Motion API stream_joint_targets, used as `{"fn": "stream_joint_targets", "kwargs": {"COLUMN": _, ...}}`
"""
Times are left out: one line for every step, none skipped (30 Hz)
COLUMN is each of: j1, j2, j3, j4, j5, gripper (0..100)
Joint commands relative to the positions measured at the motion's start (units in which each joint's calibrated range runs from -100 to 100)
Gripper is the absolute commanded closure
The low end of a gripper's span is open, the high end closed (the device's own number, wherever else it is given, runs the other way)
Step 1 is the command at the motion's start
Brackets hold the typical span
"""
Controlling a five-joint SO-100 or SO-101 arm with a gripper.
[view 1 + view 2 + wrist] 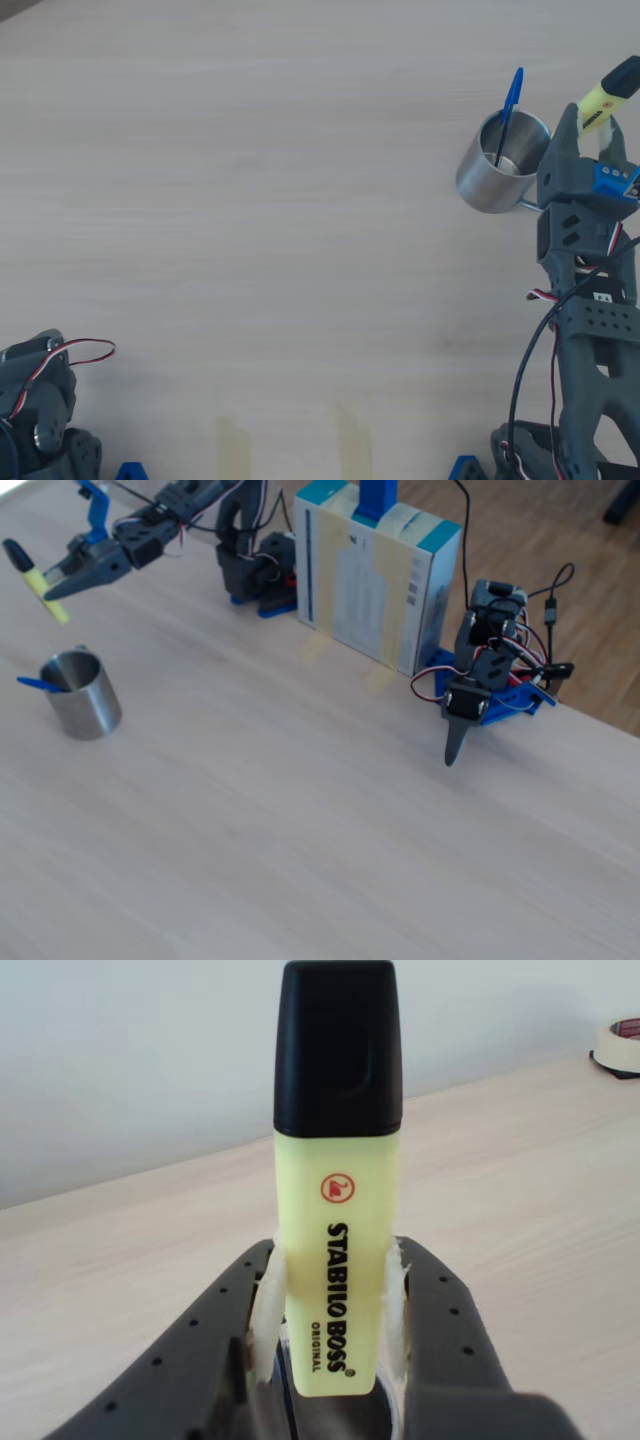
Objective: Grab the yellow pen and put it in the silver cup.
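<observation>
Pincer (335,1360) clamped on pen (337,1210), lifted off desk (250,200) beside cup (500,165). Left: move over cup, drop.

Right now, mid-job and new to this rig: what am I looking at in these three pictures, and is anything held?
It is a small dark robot arm on a pale wooden table. The overhead view looks straight down; the wrist view rides on the arm; the fixed view looks from across the table. The gripper is shut on the yellow pen, a highlighter with its black cap pointing away. In the overhead view the pen sits beside the silver cup, not over its mouth. A blue pen already stands in the cup. The fixed view also shows a second, idle arm and a box.
</observation>
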Motion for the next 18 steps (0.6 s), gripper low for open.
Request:
{"fn": "stream_joint_targets", "kwargs": {"j1": 0.23, "j2": 1.11, "j3": -3.63, "j4": -2.03, "j5": 0.28, "gripper": 93}}
{"fn": "stream_joint_targets", "kwargs": {"j1": 0.06, "j2": 1.61, "j3": -3.63, "j4": -2.03, "j5": 0.28, "gripper": 93}}
{"fn": "stream_joint_targets", "kwargs": {"j1": -0.11, "j2": 2.19, "j3": -3.63, "j4": -2.03, "j5": 0.28, "gripper": 93}}
{"fn": "stream_joint_targets", "kwargs": {"j1": -0.2, "j2": 2.77, "j3": -3.63, "j4": -2.03, "j5": 0.28, "gripper": 93}}
{"fn": "stream_joint_targets", "kwargs": {"j1": -0.29, "j2": 3.35, "j3": -3.63, "j4": -2.03, "j5": 0.28, "gripper": 93}}
{"fn": "stream_joint_targets", "kwargs": {"j1": -0.29, "j2": 3.93, "j3": -3.63, "j4": -2.03, "j5": 0.28, "gripper": 93}}
{"fn": "stream_joint_targets", "kwargs": {"j1": -0.46, "j2": 4.43, "j3": -3.63, "j4": -2.03, "j5": 0.28, "gripper": 93}}
{"fn": "stream_joint_targets", "kwargs": {"j1": -1.07, "j2": 4.93, "j3": -3.63, "j4": -2.03, "j5": 0.28, "gripper": 93}}
{"fn": "stream_joint_targets", "kwargs": {"j1": -1.34, "j2": 5.6, "j3": -3.63, "j4": -2.03, "j5": 0.28, "gripper": 93}}
{"fn": "stream_joint_targets", "kwargs": {"j1": -1.6, "j2": 6.1, "j3": -3.63, "j4": -2.12, "j5": 0.28, "gripper": 93}}
{"fn": "stream_joint_targets", "kwargs": {"j1": -1.77, "j2": 6.68, "j3": -3.63, "j4": -2.12, "j5": 0.33, "gripper": 93}}
{"fn": "stream_joint_targets", "kwargs": {"j1": -1.86, "j2": 7.18, "j3": -3.72, "j4": -2.12, "j5": 0.59, "gripper": 93}}
{"fn": "stream_joint_targets", "kwargs": {"j1": -2.03, "j2": 7.68, "j3": -3.9, "j4": -2.81, "j5": 1.32, "gripper": 93}}
{"fn": "stream_joint_targets", "kwargs": {"j1": -2.56, "j2": 8.17, "j3": -4.26, "j4": -3.92, "j5": 2.15, "gripper": 93}}
{"fn": "stream_joint_targets", "kwargs": {"j1": -2.99, "j2": 8.76, "j3": -4.53, "j4": -5.04, "j5": 2.93, "gripper": 93}}
{"fn": "stream_joint_targets", "kwargs": {"j1": -3.34, "j2": 9.25, "j3": -4.9, "j4": -6.07, "j5": 3.4, "gripper": 93}}
{"fn": "stream_joint_targets", "kwargs": {"j1": -3.61, "j2": 9.75, "j3": -5.26, "j4": -6.92, "j5": 3.55, "gripper": 93}}
{"fn": "stream_joint_targets", "kwargs": {"j1": -3.69, "j2": 10.25, "j3": -5.44, "j4": -7.52, "j5": 3.5, "gripper": 93}}
